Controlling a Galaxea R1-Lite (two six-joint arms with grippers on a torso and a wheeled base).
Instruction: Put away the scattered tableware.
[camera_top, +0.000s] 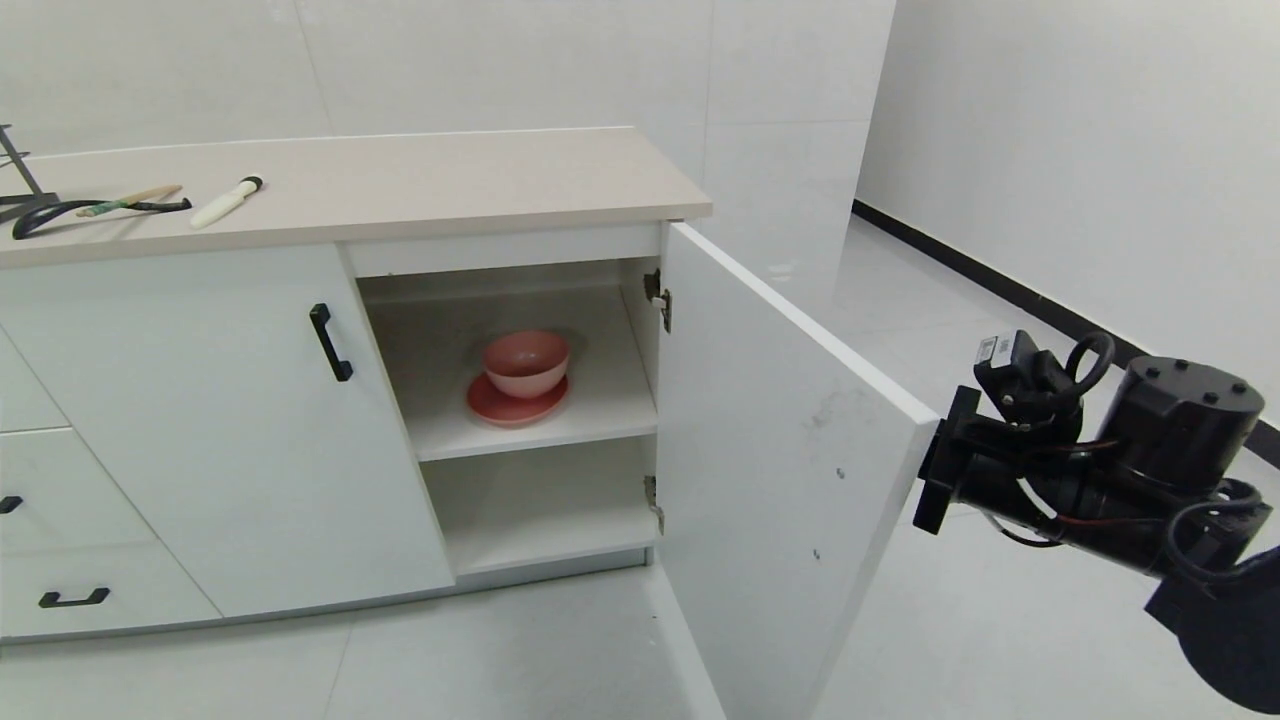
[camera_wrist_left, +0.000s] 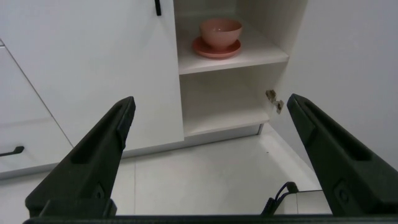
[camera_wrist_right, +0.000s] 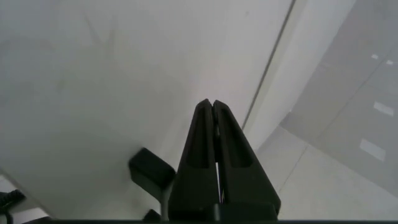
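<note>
Left gripper (camera_wrist_left: 210, 102) spread wide, nothing between its fingers (camera_wrist_left: 99, 155). Straight ahead of it and well apart, framed between the two fingers, is the open cabinet (camera_wrist_left: 273, 37). Pink bowl (camera_wrist_left: 220, 32) sits upright on a pink plate (camera_wrist_left: 214, 50), both on the upper shelf (camera_wrist_left: 261, 57), higher than the fingertips. The lower shelf (camera_wrist_left: 217, 121) lies beneath, nearer the gripper's level. Right gripper (camera_wrist_right: 212, 106) pressed together, pads meeting along a thin seam, pinching nothing. It sits close to the outer face of the open door (camera_top: 790, 450), near that door's free edge; whether the tips touch the panel, cannot tell. A black block (camera_wrist_right: 151, 171) stands on the door face just beside the fingers. Bowl and plate are on the far side of the door from this gripper, well apart from it. Closed door (camera_top: 200, 430) with a black handle (camera_top: 331, 342) stands beside the open compartment. On the countertop (camera_top: 450, 180), far from both grippers, lie a white-handled knife (camera_top: 226, 203), a black-handled utensil (camera_top: 60, 208) and a wooden-handled tool (camera_top: 130, 197), close together.
</note>
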